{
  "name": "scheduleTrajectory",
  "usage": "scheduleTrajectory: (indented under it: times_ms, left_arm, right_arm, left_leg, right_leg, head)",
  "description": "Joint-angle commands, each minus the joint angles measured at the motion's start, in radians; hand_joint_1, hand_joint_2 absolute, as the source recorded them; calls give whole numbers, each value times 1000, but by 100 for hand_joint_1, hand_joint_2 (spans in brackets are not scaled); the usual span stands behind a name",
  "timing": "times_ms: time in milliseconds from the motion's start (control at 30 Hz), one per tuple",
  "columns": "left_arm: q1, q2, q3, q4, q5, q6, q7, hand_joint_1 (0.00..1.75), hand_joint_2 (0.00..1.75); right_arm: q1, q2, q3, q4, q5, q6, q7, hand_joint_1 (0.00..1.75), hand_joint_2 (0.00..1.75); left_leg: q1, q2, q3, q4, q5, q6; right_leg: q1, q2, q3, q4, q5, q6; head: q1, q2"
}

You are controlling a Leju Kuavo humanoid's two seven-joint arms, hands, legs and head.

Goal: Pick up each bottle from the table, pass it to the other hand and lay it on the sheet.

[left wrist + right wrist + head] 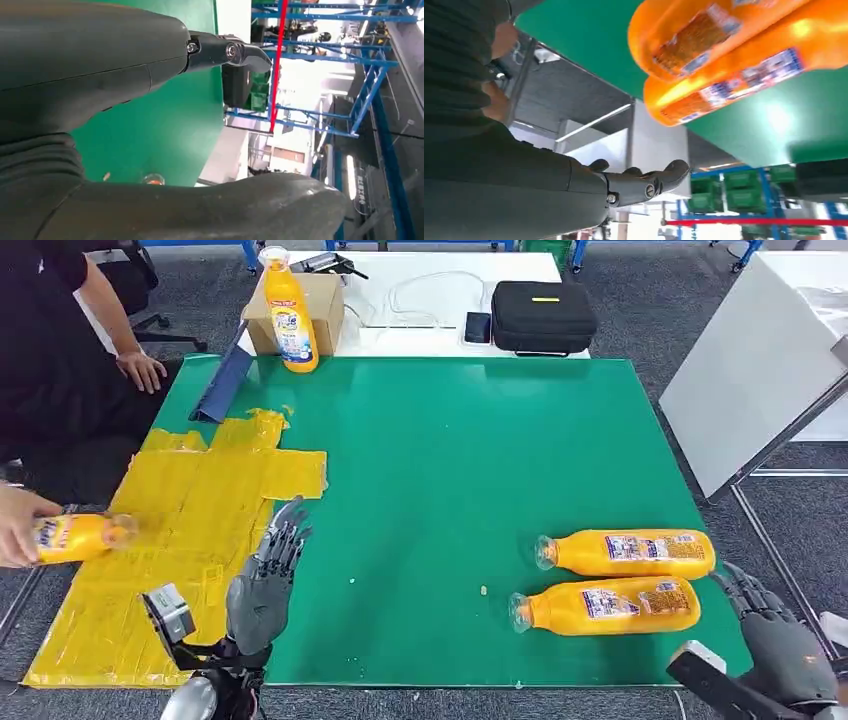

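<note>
Head view: left hand [262,585] open, fingers extended above green table [450,490].

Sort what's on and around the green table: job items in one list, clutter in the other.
Job: two lying bottles, upright bottle, bottle in a person's hand, yellow sheet, left hand, right hand.

Clutter: cardboard box, black case, phone, cable, blue strip.

You see glossy orange plastic bottles [628,553] with paper-like labels, a slightly glossy green table [450,450], a shiny crinkled yellow sheet [170,530], a plain cardboard box [322,312], a black fabric-look case [543,315].
</note>
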Motion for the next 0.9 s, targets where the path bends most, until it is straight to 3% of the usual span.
scheduleTrajectory:
  times_ms: [33, 300, 467, 633, 900]
  left_arm:
    - [-10, 49, -13, 4, 4, -3, 2, 0, 0]
    - [8, 64, 103, -56, 44, 15, -16, 0, 0]
    - [4, 61, 160, -60, 89, 16, -14, 0, 0]
    - [-2, 62, 234, -71, 125, -4, 4, 0, 0]
    - [0, 55, 274, -60, 142, -21, 18, 0, 0]
  right_arm:
    - [-73, 46, -21, 127, 1, 10, -4, 0, 175]
    - [-125, 7, 62, 193, -1, 20, 16, 0, 175]
    - [-141, -3, 117, 215, -11, 23, 12, 0, 175]
    - [-181, -23, 231, 272, 16, -31, 40, 0, 175]
    - [-244, -43, 303, 325, 15, -63, 60, 0, 175]
  left_leg:
    - [2, -1, 4, 0, -1, -3]
    - [3, 4, 5, 1, -3, -4]
    - [2, 0, 3, 0, -1, -3]
    - [3, 3, 4, 0, -2, -3]
    - [4, 4, 6, 2, -4, -5]
  right_leg:
    - [2, 1, 5, -2, -1, -2]
    - [3, 7, 5, -2, 0, -3]
    - [2, 2, 2, -2, 0, -2]
    - [3, 6, 5, -2, 0, -3]
    - [4, 8, 7, -2, 0, -4]
  head:
    - [0, 0]
    - [0, 0]
    - [0, 0]
    - [0, 0]
    - [0, 0]
